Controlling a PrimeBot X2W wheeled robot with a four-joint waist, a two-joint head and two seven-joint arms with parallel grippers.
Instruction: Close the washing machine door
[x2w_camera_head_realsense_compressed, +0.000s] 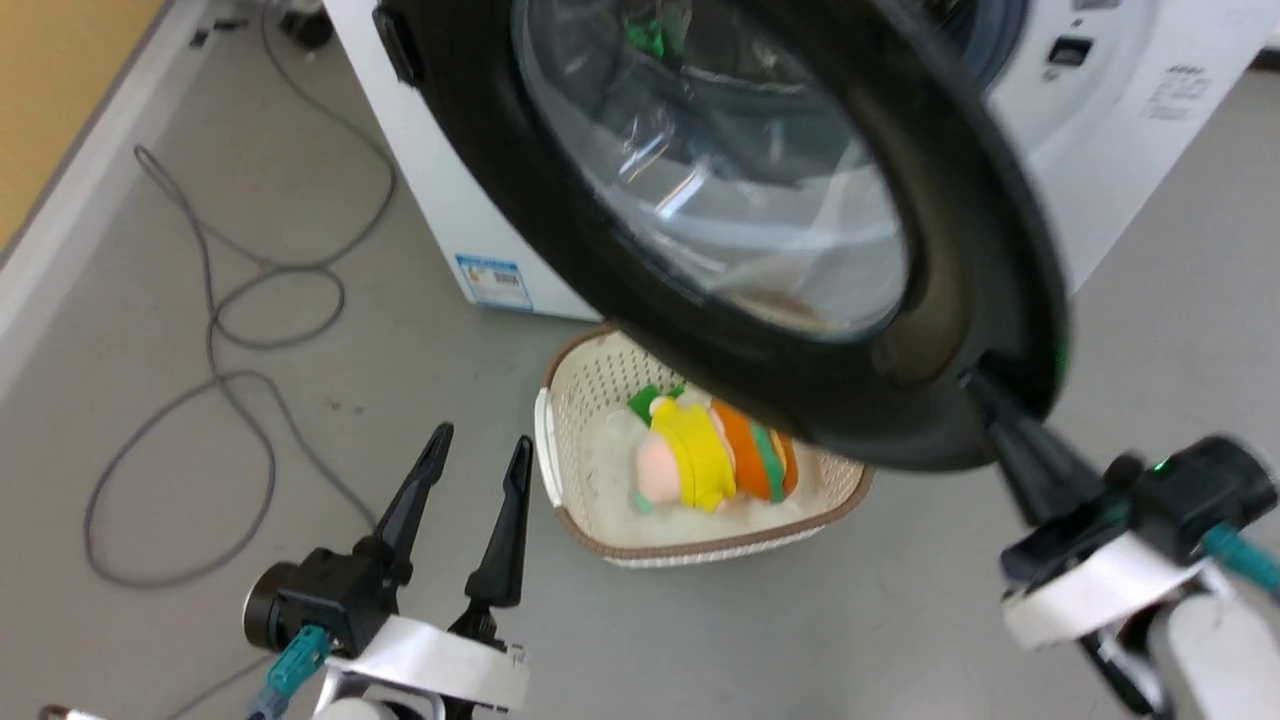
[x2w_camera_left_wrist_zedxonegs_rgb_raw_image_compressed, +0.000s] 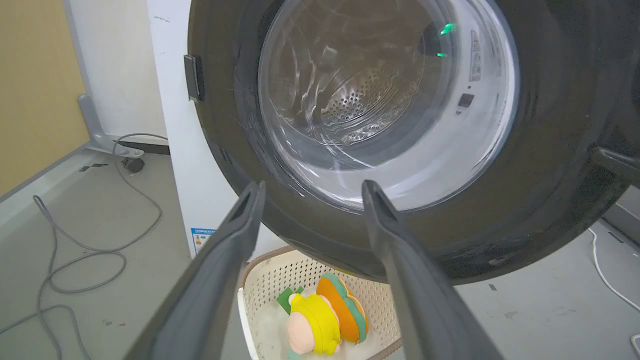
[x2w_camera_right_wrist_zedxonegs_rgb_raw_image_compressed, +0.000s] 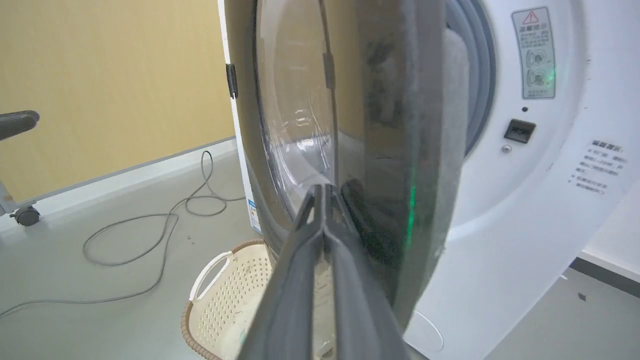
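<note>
Pressed right gripper (x2w_camera_right_wrist_zedxonegs_rgb_raw_image_compressed: 325, 190), fingers closed together, against the half-open washing machine door (x2w_camera_head_realsense_compressed: 980, 250) to push it shut; held left gripper (x2w_camera_head_realsense_compressed: 481, 436) wide, clear.

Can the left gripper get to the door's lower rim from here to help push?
Probably yes. The left gripper is open and aimed at the lower rim of the washing machine door, with nothing between them. The basket sits lower, under the door, out of that line.
</note>
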